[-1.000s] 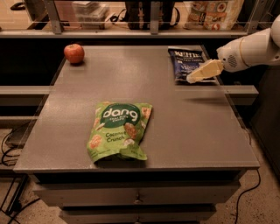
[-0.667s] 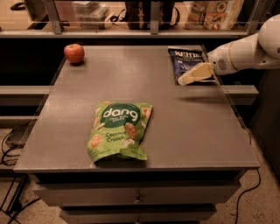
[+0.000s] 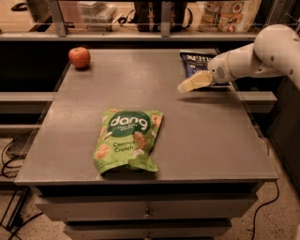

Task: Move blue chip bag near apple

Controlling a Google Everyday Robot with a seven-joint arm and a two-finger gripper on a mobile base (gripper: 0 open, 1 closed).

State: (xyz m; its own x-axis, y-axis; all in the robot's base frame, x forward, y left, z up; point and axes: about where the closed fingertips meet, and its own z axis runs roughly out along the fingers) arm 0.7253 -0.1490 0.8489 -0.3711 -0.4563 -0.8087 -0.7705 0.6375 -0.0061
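Note:
The blue chip bag (image 3: 193,63) lies flat at the table's far right, dark navy with white lettering, partly hidden by my arm. The red apple (image 3: 79,57) sits at the far left corner of the table. My gripper (image 3: 186,86) reaches in from the right on a white arm; its pale yellow tips hang just above the table, a little in front of and left of the blue bag's near edge. It holds nothing that I can see.
A large green "dang" bag (image 3: 126,139) lies in the table's front middle. The grey table (image 3: 211,140) has drawers below. A shelf with boxes and bags (image 3: 225,11) runs behind the far edge.
My gripper has moved left and slightly toward the front, off the blue bag's near edge. The bags and the apple have not moved.

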